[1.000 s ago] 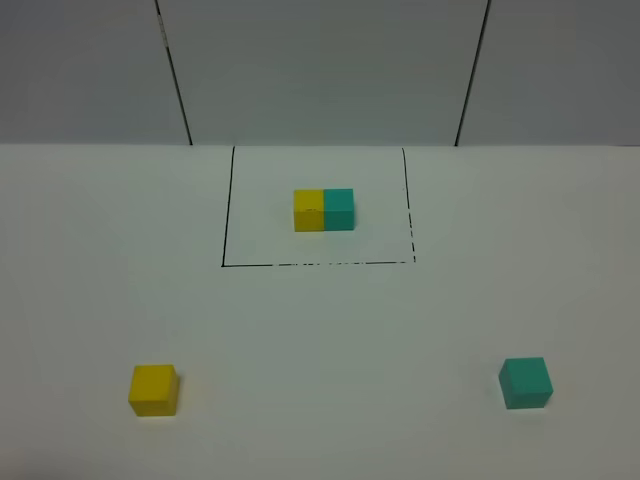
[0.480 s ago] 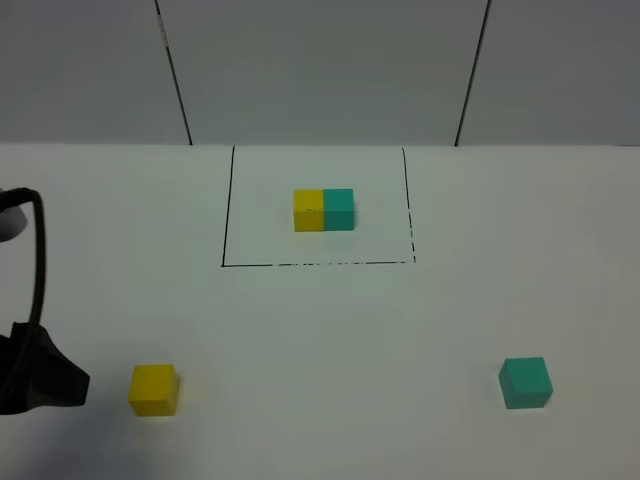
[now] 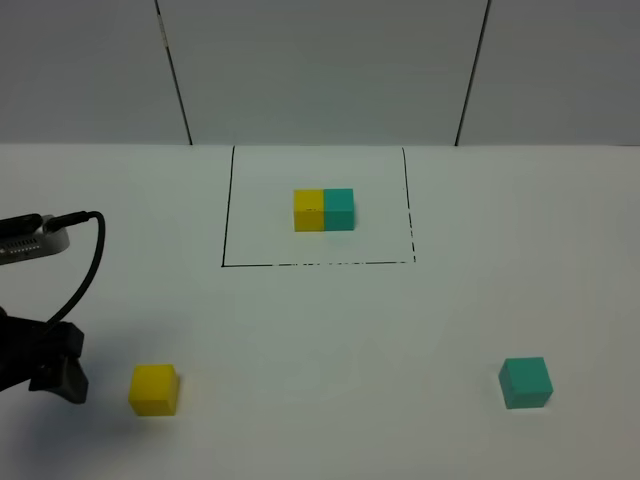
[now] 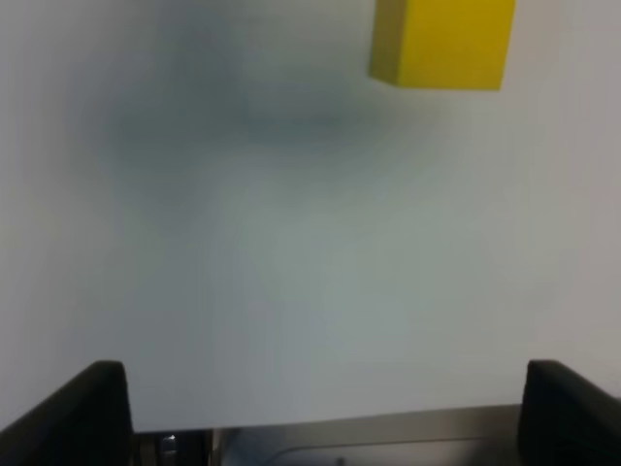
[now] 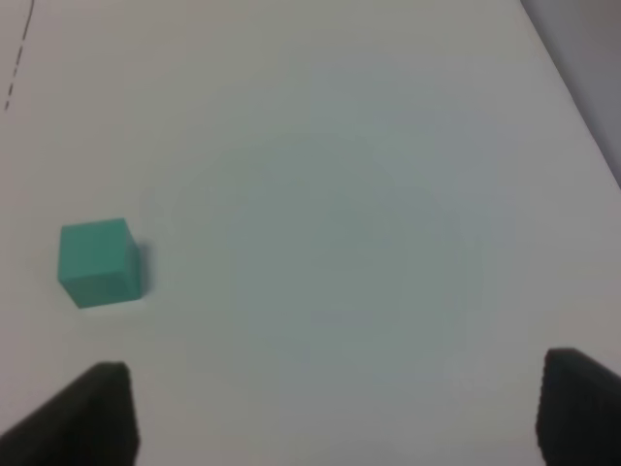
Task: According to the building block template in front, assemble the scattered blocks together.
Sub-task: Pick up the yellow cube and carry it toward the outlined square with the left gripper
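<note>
The building block template [image 3: 323, 210] is a yellow and teal pair inside a black drawn rectangle [image 3: 226, 220] at the table's far middle. The scattered yellow cube [image 3: 154, 389] lies at the front left and also shows in the left wrist view [image 4: 444, 44]. The scattered teal cube [image 3: 526, 382] lies at the front right and also shows in the right wrist view [image 5: 97, 262]. My left gripper [image 3: 60, 372] is just left of the yellow cube, apart from it, open and empty [image 4: 330, 417]. My right gripper [image 5: 335, 413] is open and empty, away from the teal cube, and out of the exterior view.
A black cable [image 3: 85, 265] loops above the left arm at the left edge. The white table [image 3: 330, 340] ends at a grey panelled wall [image 3: 320, 70] behind the template. The table's right edge [image 5: 572, 87] shows in the right wrist view.
The left arm has come into the exterior view from the left edge and now sits beside the yellow cube. The cubes and the template have not moved.
</note>
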You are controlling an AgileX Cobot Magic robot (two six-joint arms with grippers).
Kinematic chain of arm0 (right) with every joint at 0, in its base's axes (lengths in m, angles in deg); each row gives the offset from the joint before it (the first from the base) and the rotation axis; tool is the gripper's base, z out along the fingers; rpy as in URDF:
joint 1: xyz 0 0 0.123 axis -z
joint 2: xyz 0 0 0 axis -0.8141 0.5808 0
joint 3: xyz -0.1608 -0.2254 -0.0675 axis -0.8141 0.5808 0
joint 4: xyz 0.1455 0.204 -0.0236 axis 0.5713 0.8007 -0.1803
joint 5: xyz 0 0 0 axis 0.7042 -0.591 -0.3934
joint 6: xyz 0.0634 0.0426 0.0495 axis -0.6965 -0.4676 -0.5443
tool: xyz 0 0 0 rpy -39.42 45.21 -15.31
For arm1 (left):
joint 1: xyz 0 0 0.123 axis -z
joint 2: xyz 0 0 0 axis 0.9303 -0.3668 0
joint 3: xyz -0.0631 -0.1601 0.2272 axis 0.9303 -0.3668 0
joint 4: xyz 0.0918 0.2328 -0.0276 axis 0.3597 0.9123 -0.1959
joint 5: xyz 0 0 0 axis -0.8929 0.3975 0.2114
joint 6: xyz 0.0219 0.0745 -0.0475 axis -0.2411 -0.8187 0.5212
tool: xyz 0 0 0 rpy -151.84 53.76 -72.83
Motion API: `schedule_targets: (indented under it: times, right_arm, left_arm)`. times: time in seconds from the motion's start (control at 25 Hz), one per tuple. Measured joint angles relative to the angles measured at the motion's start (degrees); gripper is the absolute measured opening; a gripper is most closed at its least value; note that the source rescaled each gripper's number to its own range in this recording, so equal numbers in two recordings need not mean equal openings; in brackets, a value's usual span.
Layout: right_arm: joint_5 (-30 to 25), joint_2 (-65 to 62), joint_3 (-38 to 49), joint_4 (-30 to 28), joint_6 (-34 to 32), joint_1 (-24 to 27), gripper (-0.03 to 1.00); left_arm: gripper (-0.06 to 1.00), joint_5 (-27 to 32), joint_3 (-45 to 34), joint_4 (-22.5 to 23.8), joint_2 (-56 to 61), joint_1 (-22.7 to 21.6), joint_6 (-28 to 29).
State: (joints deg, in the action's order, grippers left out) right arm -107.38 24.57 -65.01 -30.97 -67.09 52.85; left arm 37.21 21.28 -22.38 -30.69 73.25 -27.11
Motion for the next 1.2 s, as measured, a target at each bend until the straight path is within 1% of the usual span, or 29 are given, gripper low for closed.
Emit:
schedule_targets:
  times: [0.16, 0.32, 0.48, 0.64, 0.72, 0.84, 0.88, 1.2]
  right_arm:
    - [0.0, 0.0, 0.0, 0.0, 0.0, 0.0, 0.67]
    - [0.0, 0.0, 0.0, 0.0, 0.0, 0.0, 0.67]
    - [0.0, 0.0, 0.0, 0.0, 0.0, 0.0, 0.67]
    - [0.0, 0.0, 0.0, 0.0, 0.0, 0.0, 0.67]
    - [0.0, 0.0, 0.0, 0.0, 0.0, 0.0, 0.67]
    - [0.0, 0.0, 0.0, 0.0, 0.0, 0.0, 0.67]
    - [0.0, 0.0, 0.0, 0.0, 0.0, 0.0, 0.67]
    - [0.0, 0.0, 0.0, 0.0, 0.0, 0.0, 0.67]
  left_arm:
    - [0.78, -3.81, 0.0, -0.46, -2.91, 0.0, -0.28]
    - [0.78, -4.61, 0.06, -0.89, -7.24, 0.03, -0.28]
    - [0.78, -6.32, 0.06, 0.03, -10.88, 3.02, -0.09]
    - [0.78, -9.11, 1.67, 1.06, -13.59, 7.53, 3.21]
    - [0.78, -9.75, 3.01, 2.66, -15.29, 9.3, 5.44]
    - [0.78, -9.81, 4.67, 4.74, -17.96, 10.82, 8.44]
    - [0.78, -10.1, 4.75, 4.79, -18.94, 11.12, 8.98]
    - [0.78, -13.45, 5.74, 6.28, -26.34, 13.06, 11.6]
